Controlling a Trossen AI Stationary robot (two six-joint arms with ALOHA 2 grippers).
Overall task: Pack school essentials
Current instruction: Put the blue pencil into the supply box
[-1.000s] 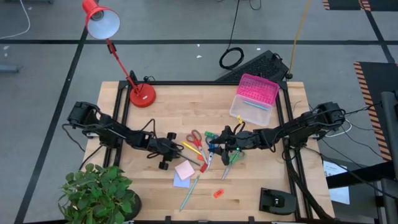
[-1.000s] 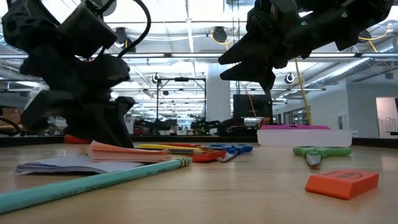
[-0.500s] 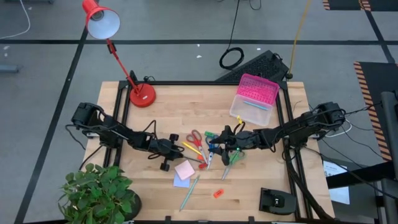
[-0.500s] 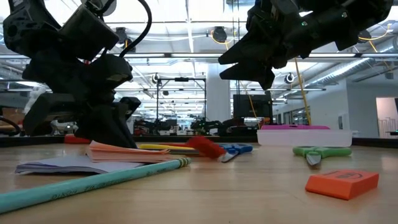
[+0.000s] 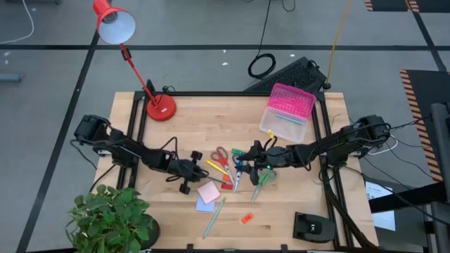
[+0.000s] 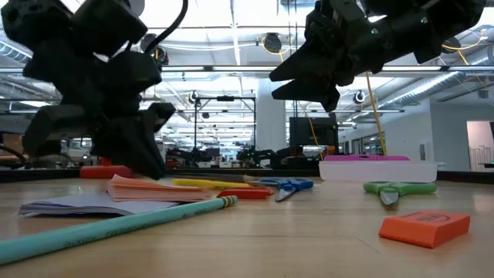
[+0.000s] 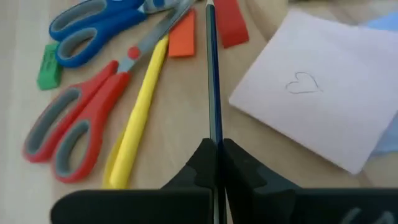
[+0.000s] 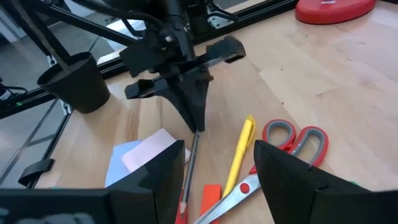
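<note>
The left pincer [image 7: 216,163] was pinched on the end of a dark blue pencil [image 7: 212,74], which reached forward from its tips over the table [image 5: 197,119]. Beside that pencil lay a yellow pen [image 7: 138,118] and red scissors [image 7: 81,121] on one side and a pink sticky-note pad [image 7: 323,106] on the other, with a red eraser [image 7: 232,23] near the pencil's far end. The right pincer [image 8: 214,165] stood spread above the table, facing the left pincer with the red scissors, the yellow pen and the pad ahead of it.
</note>
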